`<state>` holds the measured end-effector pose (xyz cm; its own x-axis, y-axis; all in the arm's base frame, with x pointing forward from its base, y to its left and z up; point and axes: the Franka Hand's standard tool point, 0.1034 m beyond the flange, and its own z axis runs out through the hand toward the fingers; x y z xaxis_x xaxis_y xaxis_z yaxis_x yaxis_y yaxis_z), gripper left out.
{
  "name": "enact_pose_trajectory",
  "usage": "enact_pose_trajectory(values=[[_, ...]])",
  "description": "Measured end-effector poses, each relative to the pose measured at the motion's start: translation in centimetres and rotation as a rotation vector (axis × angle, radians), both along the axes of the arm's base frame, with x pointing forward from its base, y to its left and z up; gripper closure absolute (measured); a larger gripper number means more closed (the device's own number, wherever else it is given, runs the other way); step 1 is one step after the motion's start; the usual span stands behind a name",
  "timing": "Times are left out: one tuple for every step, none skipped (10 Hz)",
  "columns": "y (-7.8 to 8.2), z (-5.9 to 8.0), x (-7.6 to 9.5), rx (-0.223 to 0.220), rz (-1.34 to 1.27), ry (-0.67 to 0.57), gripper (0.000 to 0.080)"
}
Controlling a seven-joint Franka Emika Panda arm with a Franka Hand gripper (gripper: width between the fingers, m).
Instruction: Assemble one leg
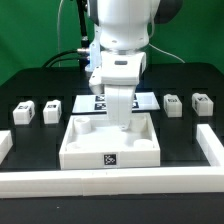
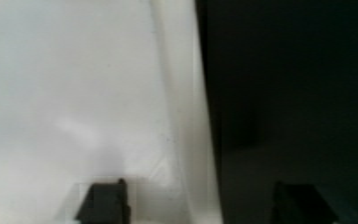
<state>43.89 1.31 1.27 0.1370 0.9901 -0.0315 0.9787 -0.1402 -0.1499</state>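
Note:
Four legs, small white blocks with black-and-white tags, lie on the black table: two at the exterior view's left (image 1: 22,112) (image 1: 51,108) and two at its right (image 1: 173,103) (image 1: 202,102). My gripper (image 1: 120,124) hangs low over the large white square panel (image 1: 82,148), at its back edge and far from every leg. In the wrist view the gripper (image 2: 201,203) is open and empty. Its two dark fingertips (image 2: 105,202) stand wide apart. The blurred white panel surface (image 2: 69,100) ends at an edge between them, with dark table beyond. No leg shows in the wrist view.
The marker board (image 1: 88,101) lies behind the panel, partly hidden by the arm. A white fence runs along the front (image 1: 100,182) and up the exterior view's right side (image 1: 212,146). A short white piece (image 1: 4,146) sits at the left edge.

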Motion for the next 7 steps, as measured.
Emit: enact_pose_trajectory(values=[[0.0,-0.03,-0.02,0.0,0.0,0.001,0.0539],[0.01,-0.04,-0.02,0.0,0.0,0.001,0.0684],[0.0,0.04,0.17,0.001,-0.002,-0.007,0.0729],[-0.02,0.04,0.19,0.001,-0.002,-0.008,0.0729],[-0.02,0.04,0.2,0.001,-0.002,-0.008,0.0729],[-0.03,0.04,0.2,0.001,-0.002,-0.008,0.0729],[-0.03,0.04,0.2,0.001,-0.002,-0.008,0.0729]])
